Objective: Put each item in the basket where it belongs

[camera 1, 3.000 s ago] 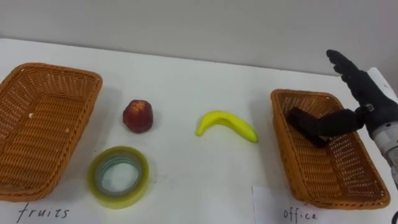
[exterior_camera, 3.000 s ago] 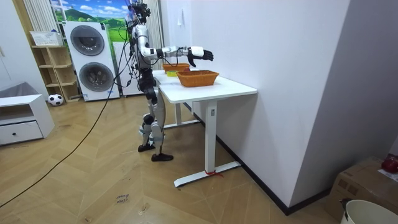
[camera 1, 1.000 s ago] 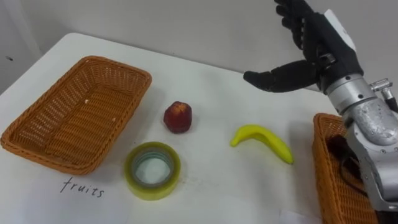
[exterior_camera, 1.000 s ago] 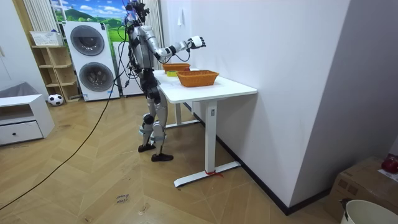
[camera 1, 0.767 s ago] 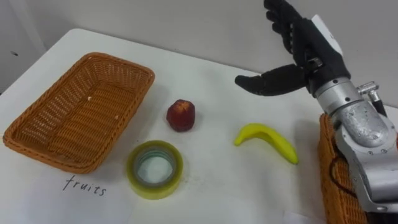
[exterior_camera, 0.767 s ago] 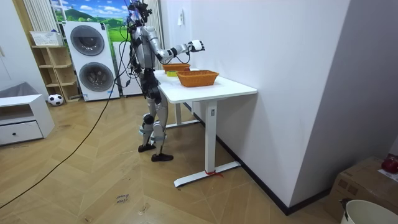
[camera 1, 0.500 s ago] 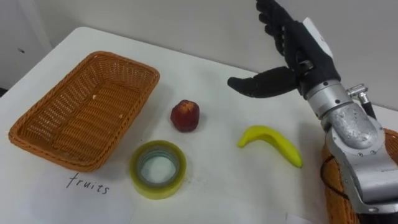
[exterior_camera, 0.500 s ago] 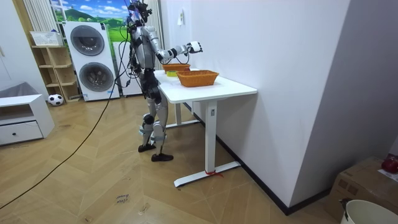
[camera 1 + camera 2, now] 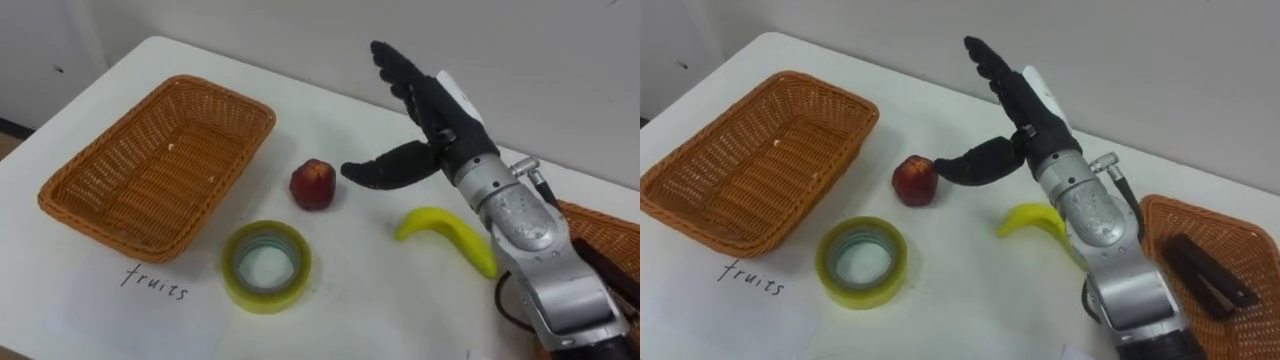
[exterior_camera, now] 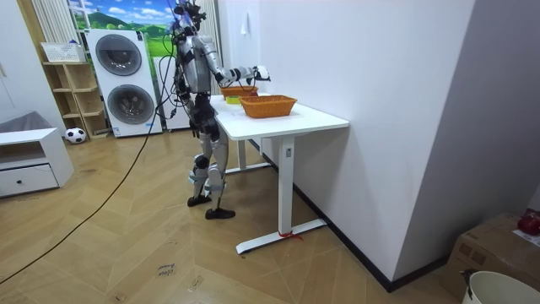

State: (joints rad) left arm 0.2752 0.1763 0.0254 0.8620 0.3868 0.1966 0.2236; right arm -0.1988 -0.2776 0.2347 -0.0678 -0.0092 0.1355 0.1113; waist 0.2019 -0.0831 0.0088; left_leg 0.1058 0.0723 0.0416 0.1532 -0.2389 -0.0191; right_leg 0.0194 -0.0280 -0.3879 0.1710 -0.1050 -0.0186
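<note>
Here, the curved yellow banana (image 9: 447, 234) lies on the white table (image 9: 380, 310) right of the frame's centre, arched side up; its long axis runs from one end near mid-frame down to the lower right, where the other end passes beside the robot's forearm. The right hand (image 9: 432, 118) hovers above the table just behind it, its black fingers (image 9: 400, 75) straight and fanned apart toward the upper middle of the frame, holding nothing. The thumb reaches left, its tip just beside the small red apple (image 9: 313, 184); whether they touch cannot be told. Below the apple lies a flat roll of yellow tape (image 9: 266, 265), hole upward. An oblong woven wicker basket (image 9: 170, 160) sits in the left half of the frame with a handwritten word on the table under it. A second wicker basket (image 9: 1152, 225) at the right edge holds a long black object (image 9: 1208, 270). In the room view the robot stands at the table's long left side, arm out over it; the table stands by a white wall on a wooden floor, with two washing machines (image 10: 126, 80) at the upper left.
</note>
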